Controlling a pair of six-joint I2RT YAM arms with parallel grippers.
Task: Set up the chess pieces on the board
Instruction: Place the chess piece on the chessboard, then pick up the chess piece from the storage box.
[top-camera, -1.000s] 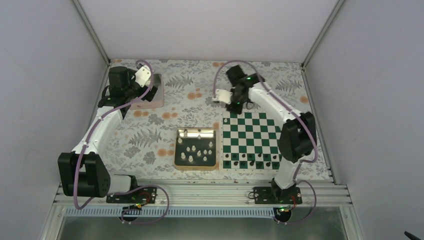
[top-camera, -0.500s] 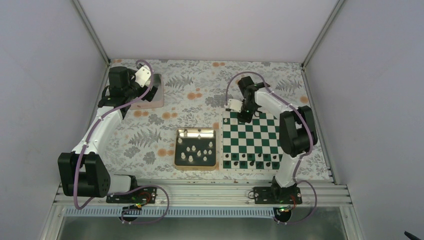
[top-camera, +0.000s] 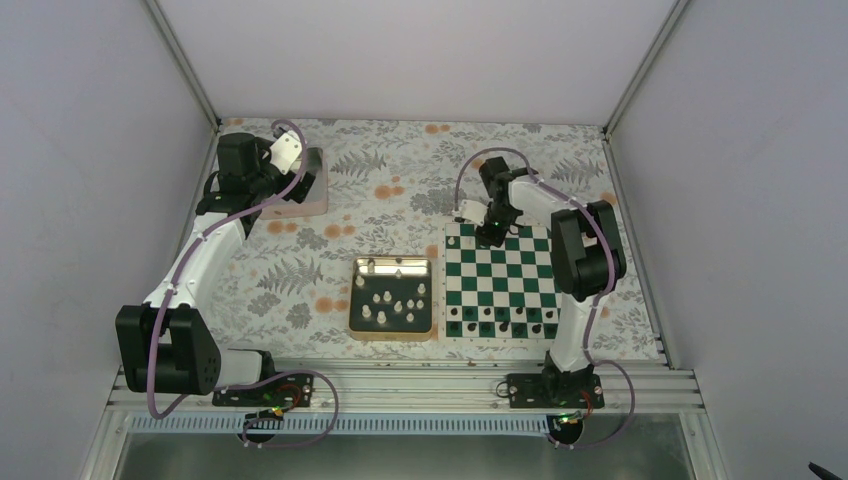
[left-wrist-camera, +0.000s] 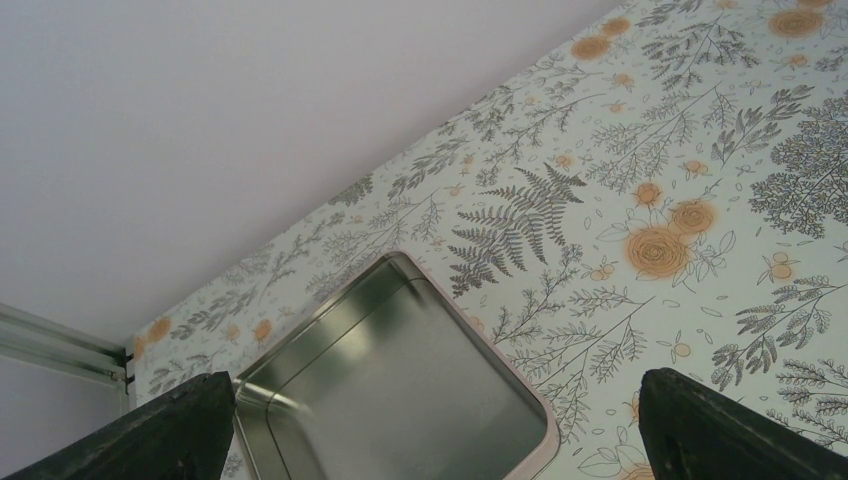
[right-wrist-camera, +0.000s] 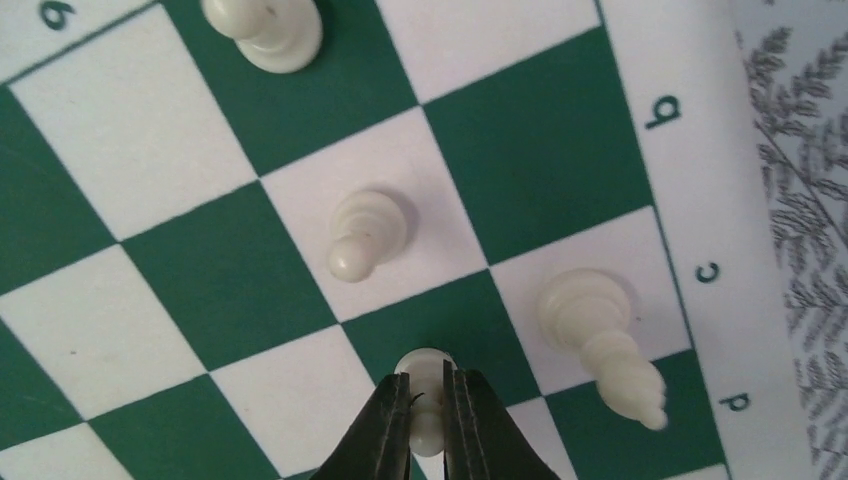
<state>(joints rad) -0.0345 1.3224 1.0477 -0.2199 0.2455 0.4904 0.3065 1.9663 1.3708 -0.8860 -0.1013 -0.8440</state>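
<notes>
**Right gripper clamped on a white pawn at the board's second-farthest row**

The right gripper (right-wrist-camera: 427, 388) was closed on a small white pawn (right-wrist-camera: 424, 362), its two dark fingers pinching the piece from either side over a green square of the board (right-wrist-camera: 540, 140). Whether the pawn's base touched that square could not be told from the wrist view. Three other white men stood close by. A second pawn (right-wrist-camera: 365, 232) was on the white square just beyond, and a third piece (right-wrist-camera: 265, 30) stood on a green square farther on. A taller ridged piece (right-wrist-camera: 600, 330) stood on the white square beside the lettered border (b, c and d ran along that edge).

From above, the right gripper (top-camera: 490, 231) was at the second-farthest row of the board (top-camera: 500, 283), left of its middle. Black pieces (top-camera: 500, 327) lined the near rows. A gold-rimmed tray (top-camera: 354, 300) lay just left of the board, with more white pieces (top-camera: 392, 300) inside it.

The left gripper (left-wrist-camera: 437, 410) hung with its fingers wide apart, holding nothing, over a shallow metal tin (left-wrist-camera: 380, 350) in the far left corner of the floral cloth (left-wrist-camera: 650, 200), well apart from the board.
</notes>
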